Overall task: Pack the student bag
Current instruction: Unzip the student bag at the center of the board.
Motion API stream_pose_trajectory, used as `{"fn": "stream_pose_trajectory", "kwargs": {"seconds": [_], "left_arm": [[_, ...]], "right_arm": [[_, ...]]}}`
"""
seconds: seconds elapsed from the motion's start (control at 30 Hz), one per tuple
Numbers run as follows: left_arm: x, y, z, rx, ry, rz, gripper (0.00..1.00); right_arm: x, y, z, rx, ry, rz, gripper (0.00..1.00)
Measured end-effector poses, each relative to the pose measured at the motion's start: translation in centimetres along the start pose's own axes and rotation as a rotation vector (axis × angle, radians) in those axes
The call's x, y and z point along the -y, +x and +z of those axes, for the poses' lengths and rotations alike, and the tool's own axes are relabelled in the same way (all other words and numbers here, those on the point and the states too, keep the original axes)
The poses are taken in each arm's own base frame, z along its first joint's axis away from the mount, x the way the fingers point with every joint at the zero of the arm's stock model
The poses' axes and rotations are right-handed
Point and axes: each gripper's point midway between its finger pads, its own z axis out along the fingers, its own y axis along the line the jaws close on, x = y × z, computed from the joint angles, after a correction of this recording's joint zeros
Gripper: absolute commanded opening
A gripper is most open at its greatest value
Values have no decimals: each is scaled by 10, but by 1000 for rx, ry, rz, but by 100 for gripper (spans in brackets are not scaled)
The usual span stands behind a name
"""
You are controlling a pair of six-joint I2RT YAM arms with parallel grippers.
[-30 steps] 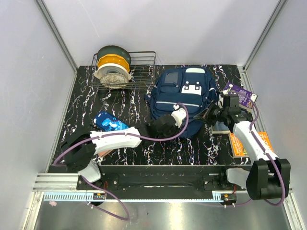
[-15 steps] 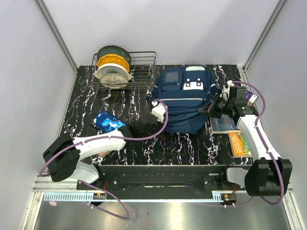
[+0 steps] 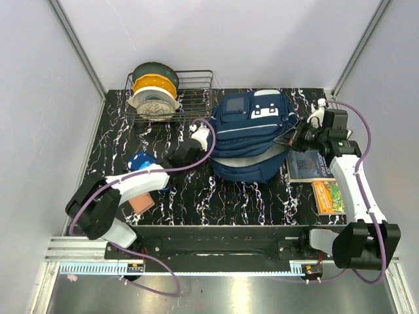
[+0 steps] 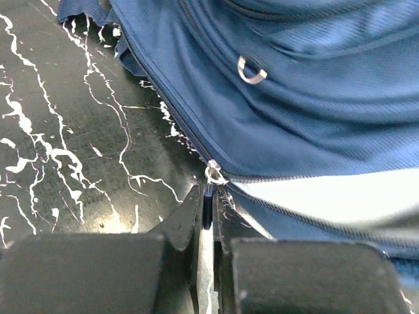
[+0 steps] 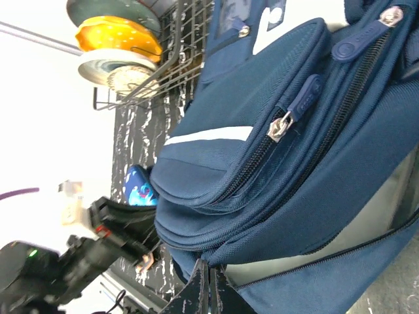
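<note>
Left gripper (image 4: 207, 199) clamps the metal zip pull (image 4: 213, 174) of the large navy fabric backpack (image 3: 252, 127), opened to grey lining (image 3: 250, 159). Right gripper (image 5: 208, 276), jaws together, meets its right edge. Wire basket (image 3: 195, 98) holds stacked bowls and plates.

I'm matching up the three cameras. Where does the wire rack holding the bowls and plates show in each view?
Top external: the wire rack sits at the back left, just left of the backpack.
Left wrist: not in it; the backpack fills most of that view.
Right wrist: upper left, beyond the backpack.
Shared landmark: the backpack, seen in all three.
</note>
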Motion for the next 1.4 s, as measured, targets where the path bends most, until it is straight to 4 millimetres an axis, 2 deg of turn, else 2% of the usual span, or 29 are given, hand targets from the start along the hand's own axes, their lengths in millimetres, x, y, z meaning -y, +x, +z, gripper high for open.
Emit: {"fn": "stream_pose_trajectory", "kwargs": {"seconds": [0.23, 0.27, 0.37, 0.47, 0.53, 0.6, 0.67, 0.77, 0.83, 0.9, 1.03, 1.1, 1.2, 1.4], "left_arm": [[-17, 2, 29, -63, -77, -14, 1], [-19, 1, 33, -65, -86, -16, 7], [-25, -5, 39, -58, -108, -21, 15], [-31, -8, 46, -59, -123, -30, 17], [-36, -8, 52, -66, -130, -38, 35], [-39, -5, 54, -74, -130, -34, 63], [-44, 0, 52, -83, -130, -29, 76], [-48, 6, 36, -78, -123, -35, 85], [-48, 2, 13, -52, -113, -38, 89], [-42, -19, -12, 21, -86, -41, 93], [-17, -76, -63, 222, 7, -36, 96], [-4, -93, -83, 287, 53, -13, 97], [11, -100, -96, 316, 102, 26, 98], [29, -100, -103, 295, 167, 111, 96]], "right_arm": [[-25, -10, -15, 24, -74, -25, 0], [-29, -11, -17, 30, -81, -28, 0], [-37, -13, -24, 40, -103, -42, 0], [-42, -11, -26, 30, -126, -47, 0], [-43, -10, -27, 24, -133, -47, 0], [-44, -10, -27, 22, -138, -48, 0], [-44, -11, -28, 25, -139, -48, 0], [-43, -14, -26, 29, -142, -50, 0], [-42, -17, -23, 30, -145, -52, 0], [-39, -18, -18, 25, -141, -47, 0], [-34, -19, -11, 5, -144, -48, 0], [-37, -17, -10, -10, -162, -61, 0], [-51, -17, -10, -24, -199, -108, 0], [-103, -4, -17, -79, -332, -240, 0]]}}
